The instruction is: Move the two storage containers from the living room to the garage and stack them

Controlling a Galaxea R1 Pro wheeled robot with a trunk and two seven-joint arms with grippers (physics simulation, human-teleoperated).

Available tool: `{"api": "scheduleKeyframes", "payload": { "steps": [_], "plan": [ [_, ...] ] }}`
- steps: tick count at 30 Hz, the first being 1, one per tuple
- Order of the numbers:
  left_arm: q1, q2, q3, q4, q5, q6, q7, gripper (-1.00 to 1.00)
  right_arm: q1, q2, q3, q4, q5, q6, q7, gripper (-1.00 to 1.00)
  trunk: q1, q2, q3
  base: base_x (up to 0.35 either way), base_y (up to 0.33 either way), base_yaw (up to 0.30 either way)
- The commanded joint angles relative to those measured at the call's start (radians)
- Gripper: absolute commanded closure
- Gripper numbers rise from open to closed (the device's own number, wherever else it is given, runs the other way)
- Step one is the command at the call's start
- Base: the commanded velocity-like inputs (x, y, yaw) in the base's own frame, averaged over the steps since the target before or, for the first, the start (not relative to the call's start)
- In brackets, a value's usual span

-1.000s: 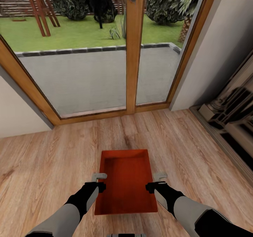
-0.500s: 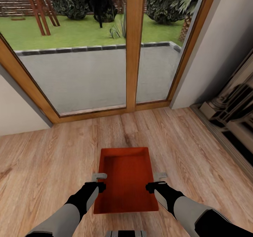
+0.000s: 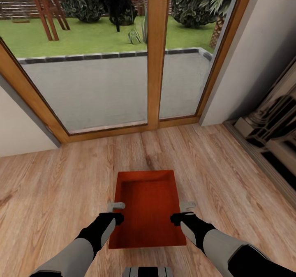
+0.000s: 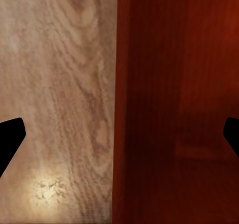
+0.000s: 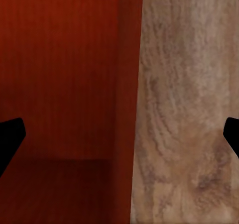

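Bin [image 3: 147,205]: red-orange, open-topped, nothing inside; sits between the two arms over the plank floor [image 3: 53,186], long axis pointing toward the glass door [image 3: 158,55].
Left gripper [image 3: 116,206]: at the bin's left long wall, about mid-length. Left wrist view has its dark fingertips [image 4: 10,142] spread wide, one over the wood, one over the red interior [image 4: 174,104], with the wall's edge running between them. Straddles the wall, not pinched on it.
Right gripper [image 3: 187,205]: mirrored at the bin's right wall. Right wrist view gives the same: fingertips [image 5: 10,142] far apart, red bin [image 5: 59,84] on one side, floor [image 5: 189,109] on the other. Wide open, no clamp on the wall.
Contact: cannot tell whether either gripper touches the rim.
Room: light wood planks underfoot; wood-framed glass door straight ahead, paved patio [image 3: 90,88] and lawn [image 3: 82,36] beyond it; white wall [image 3: 250,63] to the right, dark stone fireplace edge [image 3: 271,125] at far right.
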Motion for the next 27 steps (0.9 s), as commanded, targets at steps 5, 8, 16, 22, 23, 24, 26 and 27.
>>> {"api": "scheduleKeyframes", "payload": {
  "steps": [5, 8, 16, 22, 23, 24, 26, 27],
  "plan": [
    [0.000, 0.000, -0.001, -0.002, 0.005, 0.005, 0.005, -1.00, 0.000, 0.000, 0.009, -0.002, -0.007, 0.006, -0.006, -1.00, 0.019, -0.036, -0.016, 0.000, 0.000, 0.000],
    [0.000, 0.000, -0.001, -0.002, 0.005, 0.005, 0.005, -1.00, 0.000, 0.000, 0.009, -0.002, -0.007, 0.006, -0.005, -1.00, 0.031, -0.057, -0.026, 0.000, 0.000, 0.000],
    [0.000, 0.000, -0.001, -0.002, 0.005, 0.005, 0.005, -1.00, 0.000, 0.000, 0.009, -0.002, -0.007, 0.002, -0.005, -1.00, 0.034, -0.064, -0.029, 0.000, 0.000, 0.000],
    [0.000, 0.000, -0.001, -0.002, 0.005, 0.005, 0.005, -1.00, -0.001, 0.001, 0.008, -0.027, -0.006, 0.001, -0.004, -1.00, 0.034, -0.064, -0.029, 0.000, 0.000, 0.000],
    [0.000, 0.000, 0.000, -0.002, 0.005, 0.005, 0.005, -1.00, -0.001, 0.001, 0.007, -0.036, -0.006, 0.001, -0.004, -1.00, 0.034, -0.064, -0.029, 0.000, 0.000, 0.000],
    [0.000, 0.000, 0.000, -0.002, 0.005, 0.005, 0.005, -1.00, -0.001, 0.001, 0.007, -0.041, -0.005, 0.001, -0.004, -1.00, 0.034, -0.064, -0.029, 0.000, 0.000, 0.000],
    [0.000, 0.000, -0.001, -0.002, 0.005, 0.005, 0.004, -1.00, -0.001, 0.001, 0.007, -0.048, -0.005, 0.001, -0.004, -1.00, 0.042, -0.078, -0.035, 0.000, 0.000, 0.000],
    [0.000, 0.000, -0.001, -0.002, 0.005, 0.005, 0.004, -1.00, -0.001, 0.001, 0.007, -0.049, -0.005, 0.001, -0.004, -1.00, 0.046, -0.085, -0.038, 0.000, 0.000, 0.000]
  ]
}}
